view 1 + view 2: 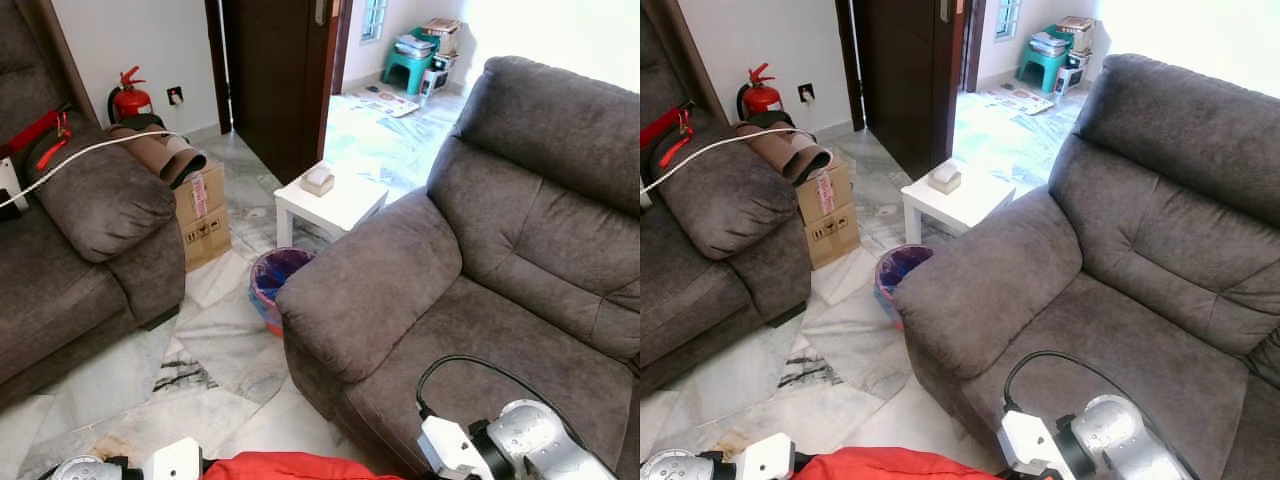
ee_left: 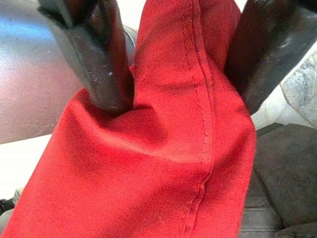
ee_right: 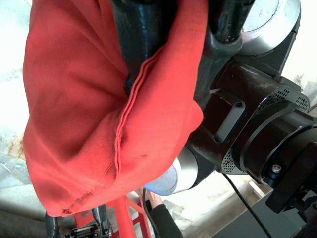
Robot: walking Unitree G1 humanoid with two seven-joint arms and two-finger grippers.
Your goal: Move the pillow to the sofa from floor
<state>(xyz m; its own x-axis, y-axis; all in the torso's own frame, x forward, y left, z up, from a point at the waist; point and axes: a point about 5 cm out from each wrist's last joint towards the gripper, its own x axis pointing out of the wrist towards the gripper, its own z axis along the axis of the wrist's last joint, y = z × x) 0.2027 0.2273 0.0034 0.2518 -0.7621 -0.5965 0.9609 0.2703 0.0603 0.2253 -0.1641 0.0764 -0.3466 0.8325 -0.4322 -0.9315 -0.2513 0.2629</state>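
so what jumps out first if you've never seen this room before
The red pillow stands out, pinched between both grippers, the left gripper and right gripper, low in front of the robot. Ahead, a large grey sofa takes up the right side, with a small white table beside its arm.

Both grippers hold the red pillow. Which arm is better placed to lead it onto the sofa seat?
Right, probably. The right arm already hangs over the sofa seat, while the left arm is above the floor. Both grip the red pillow, so the left should follow.
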